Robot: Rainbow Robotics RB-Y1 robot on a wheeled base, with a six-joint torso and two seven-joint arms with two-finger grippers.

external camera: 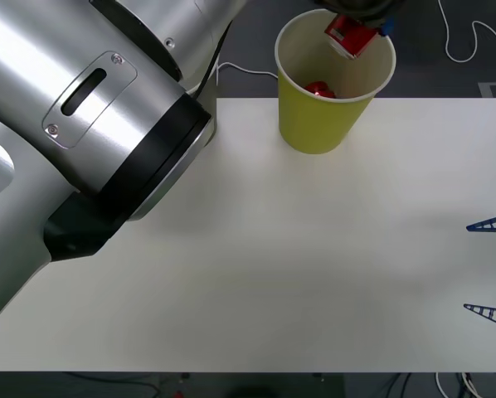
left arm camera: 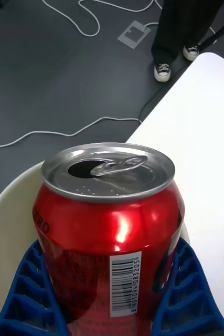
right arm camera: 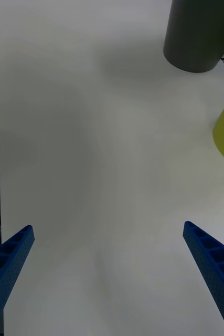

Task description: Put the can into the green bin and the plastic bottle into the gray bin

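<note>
White tabletop (external camera: 256, 274) fills most of the front view, with dark floor and stray cables beyond its far edge. At the left of that frame our left arm's silver housing looms large; it reaches to the top centre, where the left gripper (external camera: 356, 31) holds the red drink can (external camera: 350, 36) over the mouth of the green bin (external camera: 323, 124). In the left wrist view the blue fingers (left arm camera: 28, 294) are clamped on both sides of the can, whose silver top and pull-tab are plainly visible, with the bin's pale rim beneath. We judge the can step to be at its release point: the next move calls for opening the fingers so the can drops inside. Something red already shows near the bin's bottom, though we cannot tell what it is. At the right edge of the front view the right gripper (external camera: 490, 269) waits with its fingers spread wide, empty. Its wrist view shows the gray bin (right arm camera: 198, 37) at the upper right, contents hidden.
</note>
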